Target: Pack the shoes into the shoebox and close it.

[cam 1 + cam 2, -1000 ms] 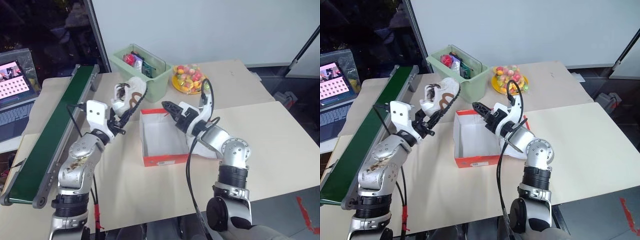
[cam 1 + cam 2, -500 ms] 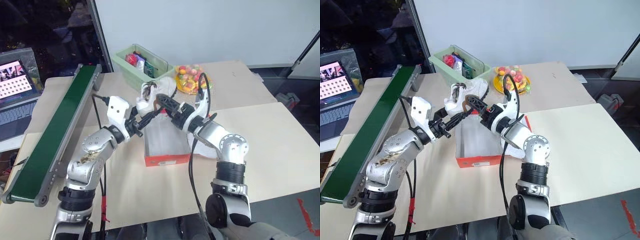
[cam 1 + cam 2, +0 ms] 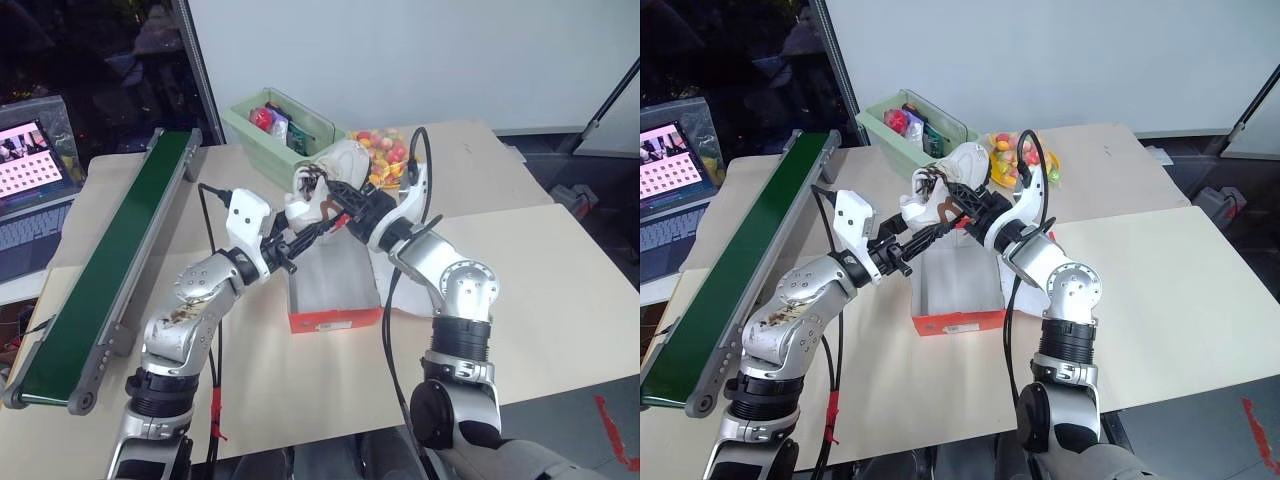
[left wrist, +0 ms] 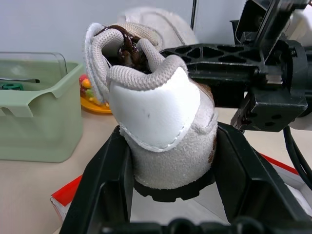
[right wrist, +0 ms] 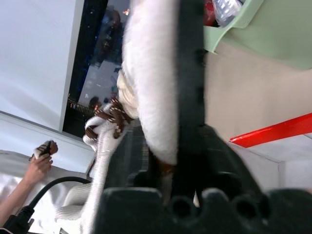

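The sneaker (image 4: 161,122) shows its toe, while the shoebox (image 3: 335,290) lies partly behind both arms at frame centre.

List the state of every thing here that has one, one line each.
sneaker: held in the air above the shoebox, gripped by both hands.
shoebox: open, white inside showing, on the table.
left hand: shut on the sneaker's heel.
right hand: closed on the sneaker's side.
green bin: open-topped, holding items.
laptop: open, screen lit.
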Robot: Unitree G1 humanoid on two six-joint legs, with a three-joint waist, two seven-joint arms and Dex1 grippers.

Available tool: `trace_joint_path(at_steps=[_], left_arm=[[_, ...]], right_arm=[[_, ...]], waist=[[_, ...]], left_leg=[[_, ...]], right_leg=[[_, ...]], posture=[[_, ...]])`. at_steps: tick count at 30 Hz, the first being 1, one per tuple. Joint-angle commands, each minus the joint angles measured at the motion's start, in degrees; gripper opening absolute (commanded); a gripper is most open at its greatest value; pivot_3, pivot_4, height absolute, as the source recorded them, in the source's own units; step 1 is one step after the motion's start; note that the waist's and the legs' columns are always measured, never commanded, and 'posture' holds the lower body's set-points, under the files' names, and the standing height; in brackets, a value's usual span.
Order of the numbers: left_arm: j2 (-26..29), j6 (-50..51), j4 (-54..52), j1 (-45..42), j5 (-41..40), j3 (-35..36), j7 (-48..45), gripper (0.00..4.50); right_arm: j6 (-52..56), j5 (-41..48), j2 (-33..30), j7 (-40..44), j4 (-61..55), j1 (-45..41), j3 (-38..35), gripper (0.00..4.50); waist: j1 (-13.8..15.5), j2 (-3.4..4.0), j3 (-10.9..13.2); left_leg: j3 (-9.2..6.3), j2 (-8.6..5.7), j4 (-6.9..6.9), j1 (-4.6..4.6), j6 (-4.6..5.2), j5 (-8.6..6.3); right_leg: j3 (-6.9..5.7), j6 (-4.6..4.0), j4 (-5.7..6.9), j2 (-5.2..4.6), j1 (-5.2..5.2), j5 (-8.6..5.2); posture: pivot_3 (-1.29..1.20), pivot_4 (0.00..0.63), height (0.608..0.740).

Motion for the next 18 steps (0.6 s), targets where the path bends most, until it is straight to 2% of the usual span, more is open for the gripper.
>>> trace_joint_path(at_steps=[1, 7, 8, 11, 14, 18], left_arm=[[0.07, -0.52, -1.44, -1.12, 0.0, -2.78, -2.57, 2.06], [1.45, -3.31, -0.73, -0.34, 3.46, -2.64, -1.93, 2.06], [1.65, -3.92, -0.82, -0.24, 3.56, -2.58, -2.37, 2.79], [3.77, -5.44, -0.99, 0.27, 6.61, -3.39, -2.57, 3.79], [5.3, -6.83, -1.52, 1.51, 6.93, -2.01, -3.24, 3.79], [8.84, -7.76, -1.64, 2.62, 5.01, 3.13, -5.17, 3.79]], right_arm=[[-0.1, 3.46, 3.18, 0.53, -2.88, -2.25, 2.53, 0.49], [-0.91, 4.37, 2.97, -0.89, -3.4, -2.63, 1.84, 0.49], [-1.22, 4.55, 2.94, -1.16, -3.47, -2.64, 1.66, 0.48], [-5.74, 2.75, 1.94, -1.22, -4.37, -3.14, 0.77, 0.48], [-11.4, -3.99, -1.73, 0.02, -5.31, -4.43, 2.38, 0.48], [-12.46, -12.79, -9.92, 2.48, -4.28, -7.72, 6.95, 0.48]], waist=[[-0.01, 0.0, 0.0], [0.01, 0.0, 0.0], [0.01, 0.0, 0.0], [-0.02, 0.0, 0.0], [-0.09, 0.01, 0.0], [-0.01, 0.02, 0.02]], left_leg=[[0.0, 0.0, 0.0, 0.0, 0.0, 0.0], [0.01, 0.0, 0.0, 0.01, 0.0, 0.0], [0.01, 0.0, 0.0, 0.01, 0.0, 0.0], [0.01, 0.0, 0.0, 0.01, 0.0, 0.0], [0.03, 0.0, 0.0, 0.01, 0.0, 0.0], [0.07, 0.0, 0.0, 0.0, 0.0, 0.0]], right_leg=[[0.0, 0.0, 0.0, 0.0, 0.0, 0.0], [0.01, 0.0, -0.03, 0.0, 0.0, 0.0], [0.01, 0.0, -0.04, 0.0, 0.0, 0.0], [0.01, 0.0, -0.02, 0.01, 0.0, 0.0], [0.03, 0.0, -0.03, 0.01, -0.01, 0.0], [0.06, 0.0, -0.03, 0.01, -0.07, 0.0]], posture=[[0.0, 0.15, 0.74], [0.0, 0.15, 0.74], [0.0, 0.15, 0.74], [0.0, 0.15, 0.74], [0.0, 0.15, 0.74], [0.0, 0.15, 0.74]])
